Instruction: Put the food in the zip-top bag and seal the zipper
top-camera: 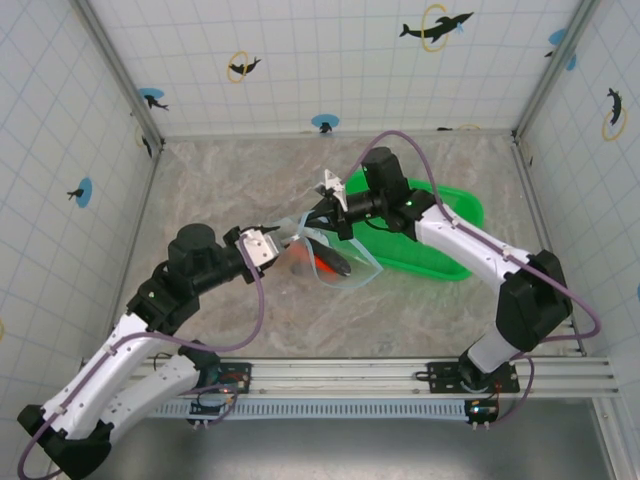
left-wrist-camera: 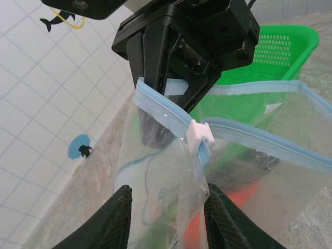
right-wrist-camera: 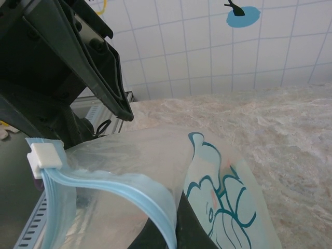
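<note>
so the zip-top bag (top-camera: 350,268) is being held up off the desk (top-camera: 250,180) between the two tools, not lying on it. the right tool (left-wrist-camera: 155,85) is being seen pressed together on one lip of the open mouth, pinching it partway along. the left tool (left-wrist-camera: 167,196) is being seen partly spread, one finger each side of the bag, with loose plastic in the gap and nothing being squeezed flat.

the bit that matters: the white slider (left-wrist-camera: 199,136) is being seen just ahead of the left tool's fingertips, between it and the right tool. the zipper's long axis is being run from the right tool's pinch, through the slider, then off to the left tool's right side. on the right tool's side of the slider the two strips are being seen apart, so the mouth is open there. the left tool is the nearer one to the slider, so my guess is the slider is going to need gripping by it and dragging along the strip, towards the right tool.

counts: one bag, one slider, two tools, one green basket (left-wrist-camera: 282,46) beyond the right tool. the food (top-camera: 336,263) is being carried inside the bag: one dark piece, something red-orange, a bit of green. an exact count can't be made through the plastic.
</note>
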